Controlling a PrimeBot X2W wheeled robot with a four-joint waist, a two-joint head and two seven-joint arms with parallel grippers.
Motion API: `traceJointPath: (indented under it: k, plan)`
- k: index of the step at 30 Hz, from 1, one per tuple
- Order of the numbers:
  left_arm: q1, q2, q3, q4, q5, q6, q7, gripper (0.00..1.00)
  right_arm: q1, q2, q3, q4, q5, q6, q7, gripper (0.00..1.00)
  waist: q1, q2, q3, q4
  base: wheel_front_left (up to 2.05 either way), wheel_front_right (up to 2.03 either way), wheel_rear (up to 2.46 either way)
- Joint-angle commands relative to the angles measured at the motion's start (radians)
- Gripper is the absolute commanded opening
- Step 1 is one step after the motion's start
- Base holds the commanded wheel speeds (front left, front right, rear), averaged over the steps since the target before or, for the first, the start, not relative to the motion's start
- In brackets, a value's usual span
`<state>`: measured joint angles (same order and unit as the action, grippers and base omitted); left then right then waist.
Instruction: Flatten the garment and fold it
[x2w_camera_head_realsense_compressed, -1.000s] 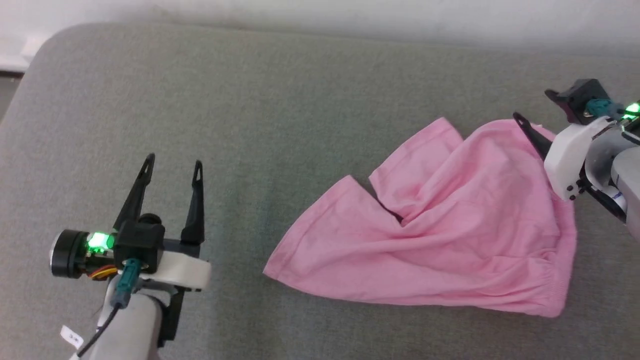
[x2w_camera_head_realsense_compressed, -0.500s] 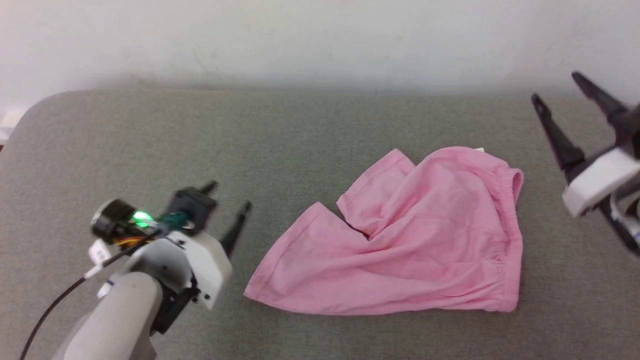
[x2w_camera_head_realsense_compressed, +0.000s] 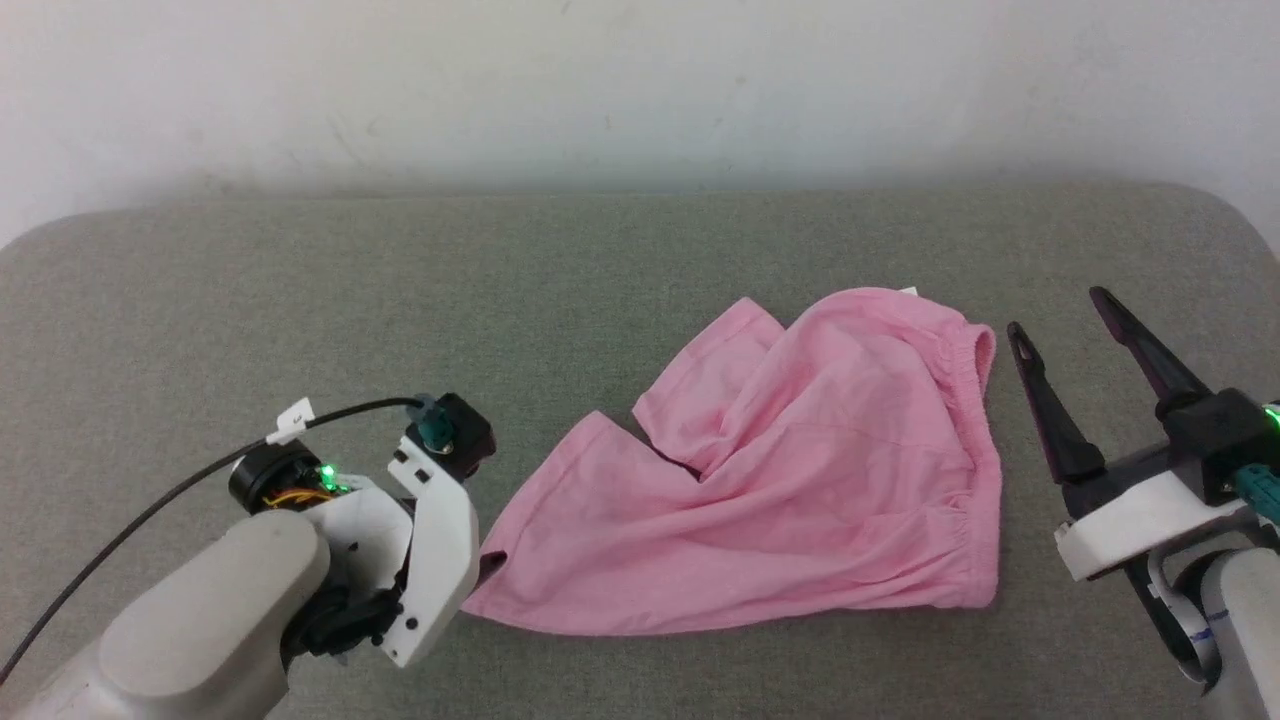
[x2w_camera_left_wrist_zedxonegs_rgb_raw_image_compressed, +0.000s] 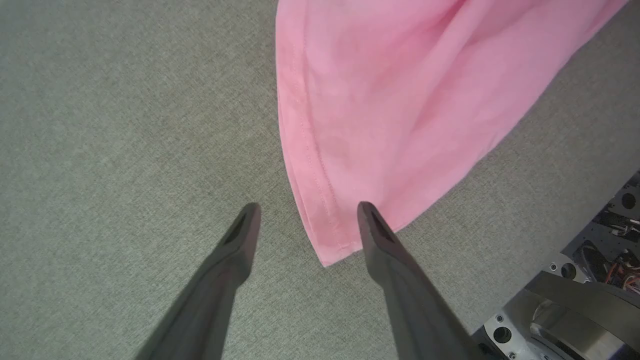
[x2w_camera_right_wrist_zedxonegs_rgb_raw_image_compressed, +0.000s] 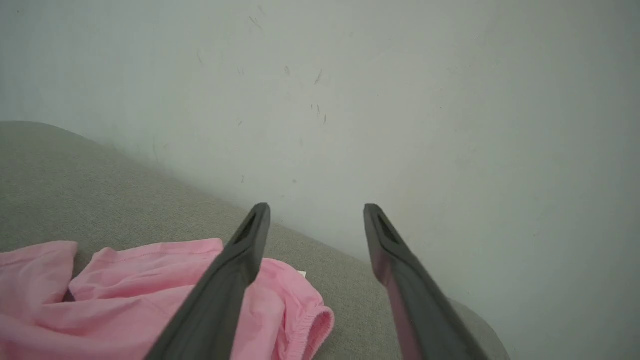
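The garment (x2w_camera_head_realsense_compressed: 800, 480), a light pink pair of shorts, lies rumpled on the grey cushion (x2w_camera_head_realsense_compressed: 300, 300). Its waistband is at the right and its two legs point left. My left wrist (x2w_camera_head_realsense_compressed: 430, 540) tips down over the near-left leg corner. In the left wrist view my left gripper (x2w_camera_left_wrist_zedxonegs_rgb_raw_image_compressed: 308, 207) is open, with the hem corner of the garment (x2w_camera_left_wrist_zedxonegs_rgb_raw_image_compressed: 390, 100) lying between its fingers. My right gripper (x2w_camera_head_realsense_compressed: 1057, 312) stands open just right of the waistband, apart from the cloth. In the right wrist view that gripper (x2w_camera_right_wrist_zedxonegs_rgb_raw_image_compressed: 316, 207) points at the wall above the garment (x2w_camera_right_wrist_zedxonegs_rgb_raw_image_compressed: 125, 285).
A white wall (x2w_camera_head_realsense_compressed: 640, 90) rises right behind the cushion, whose far corners are rounded. Bare grey cushion stretches left of the garment and along its near edge. Part of my own base (x2w_camera_left_wrist_zedxonegs_rgb_raw_image_compressed: 575, 310) shows at the lower right of the left wrist view.
The head camera has tilted up. My right gripper has drawn back from the waistband's far corner to the right of the garment. My left gripper has swung right and down over the leg hem.
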<state>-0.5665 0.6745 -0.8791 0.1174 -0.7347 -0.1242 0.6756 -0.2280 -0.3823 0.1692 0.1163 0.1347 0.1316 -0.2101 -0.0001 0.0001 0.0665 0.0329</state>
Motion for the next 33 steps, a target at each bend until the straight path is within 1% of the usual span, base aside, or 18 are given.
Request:
traceJointPath:
  k: [1,6,9,13,16,17,18,21,22,24,26,30,33]
  plan:
    - [-0.039,0.008,-0.032,0.022,-0.019,-0.006,0.021,1.00,0.019,0.010,-0.005,-0.016,-0.014,-0.001,0.010,1.00,0.0001,-0.0001,0.015,-0.014,0.00,0.00,0.00]
    - [-0.100,0.005,-0.151,0.094,-0.056,-0.006,0.089,1.00,0.029,0.018,0.000,-0.035,-0.029,-0.001,0.033,1.00,0.0001,-0.0001,0.039,-0.030,0.00,0.00,0.00]
    - [-0.126,0.000,-0.223,0.139,-0.067,-0.006,0.104,1.00,0.021,0.017,0.007,-0.038,-0.034,-0.001,0.037,1.00,0.0001,-0.0001,0.054,-0.041,0.00,0.00,0.00]
    - [-0.149,-0.013,-0.304,0.193,-0.081,-0.006,0.090,1.00,0.005,0.010,0.018,-0.041,-0.035,-0.001,0.046,1.00,0.0001,-0.0001,0.064,-0.050,0.00,0.00,0.00]
    - [-0.160,-0.032,-0.319,0.241,-0.101,-0.006,0.041,1.00,-0.010,-0.011,0.042,-0.048,-0.028,-0.001,0.068,1.00,0.0001,-0.0001,0.064,-0.053,0.00,0.00,0.00]
    - [-0.163,-0.036,-0.327,0.251,-0.108,-0.006,0.031,0.39,-0.015,-0.023,0.050,-0.055,-0.022,-0.001,0.078,1.00,0.0001,-0.0001,0.062,-0.052,0.00,0.00,0.00]
    - [-0.165,-0.038,-0.336,0.255,-0.120,-0.006,0.025,0.00,-0.021,-0.037,0.057,-0.061,-0.013,-0.001,0.091,1.00,0.0001,-0.0001,0.058,-0.051,0.00,0.00,0.00]
    - [-0.184,-0.029,-0.343,0.257,-0.145,-0.006,-0.021,0.00,-0.043,-0.093,0.093,-0.084,0.042,-0.001,0.154,1.00,0.0001,-0.0001,0.048,-0.046,0.00,0.00,0.00]
    - [-0.184,-0.029,-0.343,0.257,-0.145,-0.006,-0.021,0.00,-0.043,-0.093,0.093,-0.084,0.042,-0.001,0.154,1.00,0.0001,-0.0001,0.048,-0.046,0.00,0.00,0.00]
    - [-0.195,-0.019,-0.331,0.258,-0.164,-0.006,-0.067,0.00,-0.054,-0.149,0.134,-0.107,0.104,-0.001,0.227,1.00,0.0001,-0.0001,0.041,-0.040,0.00,0.00,0.00]
    - [-0.201,-0.007,-0.329,0.252,-0.178,-0.006,-0.097,0.00,-0.058,-0.219,0.185,-0.144,0.185,-0.001,0.326,1.00,0.0001,-0.0001,0.034,-0.033,0.00,0.00,0.00]
    - [-0.203,0.022,-0.338,0.228,-0.187,-0.006,-0.138,0.00,-0.062,-0.389,0.307,-0.232,0.375,-0.001,0.541,1.00,0.0001,-0.0001,0.029,-0.020,0.00,0.00,0.00]
    - [-0.197,0.034,-0.346,0.218,-0.186,-0.006,-0.158,0.00,-0.059,-0.475,0.369,-0.276,0.489,-0.001,0.669,1.00,0.0001,-0.0001,0.030,-0.009,0.00,0.00,0.00]
